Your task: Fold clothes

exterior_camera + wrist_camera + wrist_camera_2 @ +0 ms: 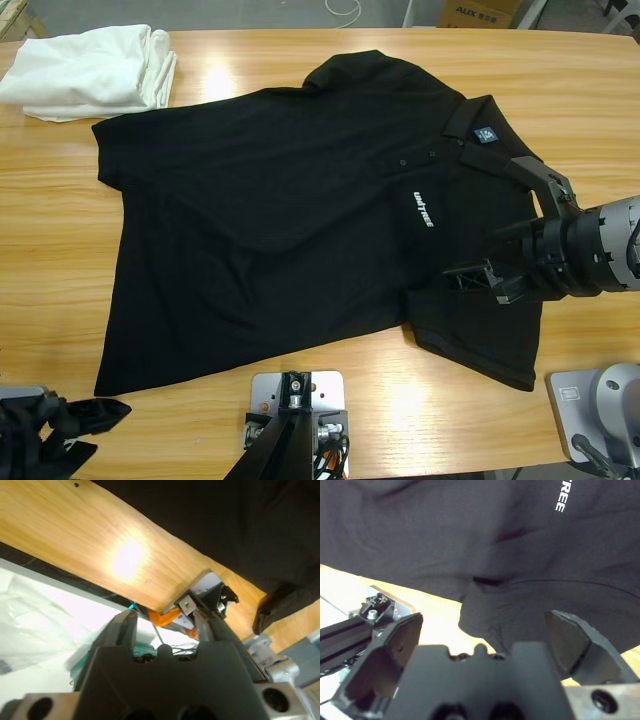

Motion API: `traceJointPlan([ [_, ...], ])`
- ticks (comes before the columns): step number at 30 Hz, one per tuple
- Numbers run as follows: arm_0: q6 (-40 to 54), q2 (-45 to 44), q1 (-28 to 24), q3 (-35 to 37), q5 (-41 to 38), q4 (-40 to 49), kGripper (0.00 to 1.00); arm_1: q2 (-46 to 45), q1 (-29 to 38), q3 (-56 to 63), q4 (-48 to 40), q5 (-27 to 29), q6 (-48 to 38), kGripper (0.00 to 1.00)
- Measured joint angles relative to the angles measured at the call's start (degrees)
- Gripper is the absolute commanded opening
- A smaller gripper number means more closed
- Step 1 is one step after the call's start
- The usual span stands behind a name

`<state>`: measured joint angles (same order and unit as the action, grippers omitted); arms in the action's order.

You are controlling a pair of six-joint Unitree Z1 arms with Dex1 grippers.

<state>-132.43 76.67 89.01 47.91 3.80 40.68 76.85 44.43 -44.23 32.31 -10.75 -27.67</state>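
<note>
The clothes are one black polo shirt (pixel 290 220) lying flat on the wooden table (pixel 200 420), collar (pixel 470 115) to the right and hem to the left, with white chest lettering (pixel 421 208). My right gripper (pixel 500 228) comes in from the right and hovers open over the shoulder, between the collar and the near sleeve (pixel 480 340). In the right wrist view the right gripper (pixel 487 625) has its jaws spread wide above that sleeve's fabric (pixel 520 605), holding nothing. My left gripper (pixel 75 425) sits off the shirt at the table's near left corner. The left gripper (pixel 162 622) is open and empty.
A folded white cloth (pixel 95 70) lies at the far left corner, just touching the shirt's far edge. Bare wood (pixel 590 110) runs along the right end and in front of the shirt. The left wrist view shows the table's front edge (pixel 100 540) and the shirt's near sleeve (pixel 280 605).
</note>
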Motion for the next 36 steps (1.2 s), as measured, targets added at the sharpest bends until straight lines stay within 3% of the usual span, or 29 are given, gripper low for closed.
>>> traceJointPlan([
  [2,4.51,-0.01,0.32,0.0,3.27,0.42,0.917,0.0,0.01,-0.18,1.19,1.95,-2.05,1.0],
  [5,19.11,-0.12,0.44,0.0,10.42,0.54,0.918,0.0,0.02,-0.51,5.26,6.3,-10.38,1.0],
  [9,32.13,-2.74,0.48,-0.36,13.89,0.54,0.916,0.07,0.02,2.11,7.41,8.41,-31.82,0.909],
  [16,34.54,-7.26,0.48,-3.6,14.47,0.32,0.913,2.15,4.3,4.36,12.48,6.91,-66.86,0.9],
  [19,34.86,-7.79,0.49,-4.12,14.47,0.08,0.913,-0.88,10.18,7.2,12.25,6.75,-85.71,0.851],
  [21,35.46,-8.73,0.49,-4.14,14.47,-0.08,0.913,-3.65,13.34,9.4,10.79,7.96,-92.83,0.746],
  [23,36.27,-10.31,0.49,-4.43,14.47,-0.13,0.913,-5.05,15.84,10.62,10.03,8.96,-96.59,0.667],
  [28,36.81,-13.38,0.5,-6.43,14.47,-0.22,0.913,-5.78,21.03,14.53,4.56,10.43,-100.92,0.619],
  [31,36.84,-14.29,0.51,-7.01,14.47,-0.24,0.913,-5.4,23.59,17.08,0.19,10.7,-102.03,0.487],
  [36,36.84,-14.87,0.51,-7.5,14.47,-0.31,0.908,-4.93,26.74,18.29,-1.71,10.6,-102.83,0.502],
])
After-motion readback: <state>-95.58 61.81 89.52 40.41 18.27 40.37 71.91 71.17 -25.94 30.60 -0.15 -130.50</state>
